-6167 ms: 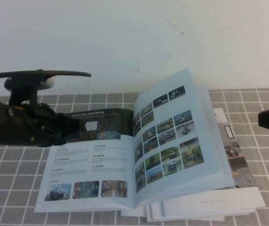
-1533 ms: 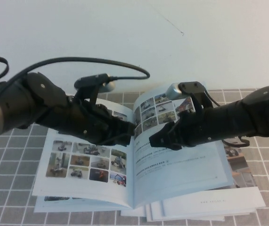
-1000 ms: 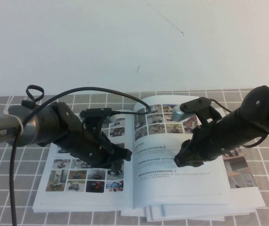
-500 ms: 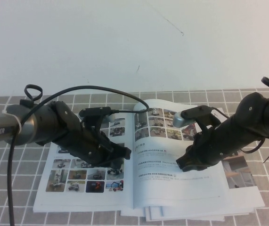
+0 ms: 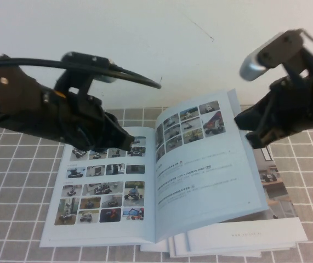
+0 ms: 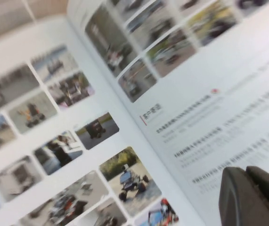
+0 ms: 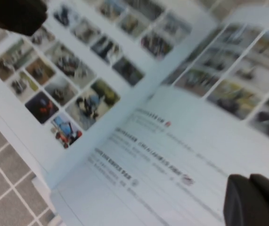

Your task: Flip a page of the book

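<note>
- Book (image 5: 161, 197): lies open on the grey tiled mat (image 5: 13, 219), resting on a stack of plainer white booklets (image 5: 244, 241); you can treat the turn as apparently done.
- Page (image 5: 101, 186): the photo-grid leaf lies flat on the left half of the spread, its grid of vehicle pictures facing up; the right half shows a few photos above lines of text and lifts slightly at its outer edge.
- Step in hand, by my judgement: clearing away from the spread; your next move calls only for parking both arms clear without brushing the raised right-hand leaf, or for pressing it flat if it creeps back.
- Left gripper (image 5: 124, 141): hangs over the upper part of the photo-grid leaf near the spine, arm reaching in from the left; its wrist view shows dark fingertips (image 6: 254, 195) pressed together, grasping nothing.
- Right gripper (image 5: 253, 139): held above the book's far right corner, clear of the paper; its fingertips (image 7: 254, 200) look closed and empty in its wrist view.
</note>
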